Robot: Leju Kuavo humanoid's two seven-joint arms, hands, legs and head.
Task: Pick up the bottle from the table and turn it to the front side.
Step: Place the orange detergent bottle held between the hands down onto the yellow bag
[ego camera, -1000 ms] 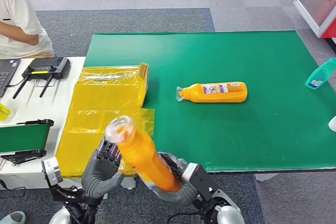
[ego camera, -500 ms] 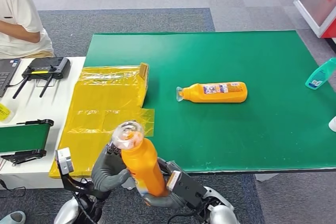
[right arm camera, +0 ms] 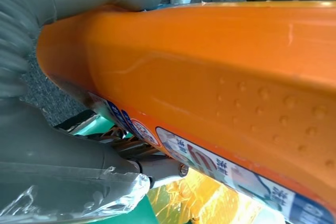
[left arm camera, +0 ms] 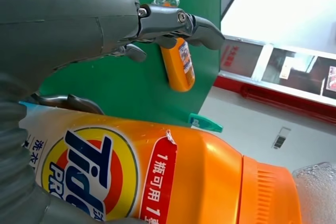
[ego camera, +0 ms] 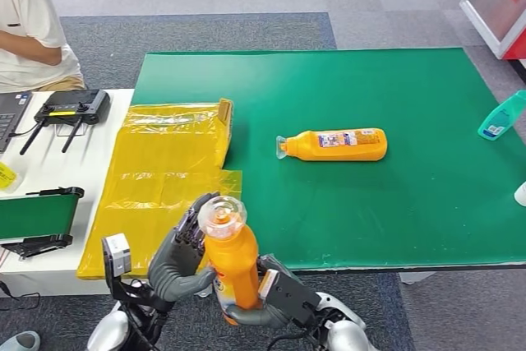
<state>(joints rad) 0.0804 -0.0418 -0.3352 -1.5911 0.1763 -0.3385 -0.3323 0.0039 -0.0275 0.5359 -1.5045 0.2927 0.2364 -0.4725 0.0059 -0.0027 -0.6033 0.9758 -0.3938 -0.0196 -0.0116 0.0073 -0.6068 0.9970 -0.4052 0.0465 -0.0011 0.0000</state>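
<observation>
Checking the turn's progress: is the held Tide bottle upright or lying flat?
Roughly upright: the orange Tide bottle stands with its clear cap on top, between the left hand and right hand.

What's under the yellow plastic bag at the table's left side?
The yellow plastic bag lies partly on the green table and partly on a white surface. Its raised far corner suggests something boxy beneath, but that is covered.

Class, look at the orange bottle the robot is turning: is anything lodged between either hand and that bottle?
Nothing visible. The right hand grips the held bottle low on its body, and the left hand rests directly against its side. The second orange bottle lies apart on the green mat.
</observation>
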